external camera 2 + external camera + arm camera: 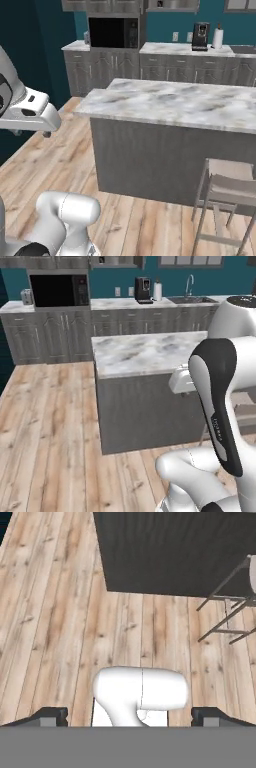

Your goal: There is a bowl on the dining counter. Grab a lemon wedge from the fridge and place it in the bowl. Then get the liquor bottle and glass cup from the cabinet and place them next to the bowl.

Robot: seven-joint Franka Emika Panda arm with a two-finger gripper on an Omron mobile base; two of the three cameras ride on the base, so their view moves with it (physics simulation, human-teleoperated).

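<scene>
The tool (129,716) hangs wide open and empty over the plank floor (60,612), beside the white-and-grey marble dining counter (145,353) on its dark base. No bowl can be seen on that counter; driving off risks clipping the pale stool (227,187) alongside it.

Marble worktop (190,102) sits on a dark grey base, nothing visible lying on it. A pale stool (227,190) stands on the wood plank floor (45,426) at its 5 o'clock corner.

The dining counter (145,353) (marble top) stands before a microwave (58,290).
</scene>
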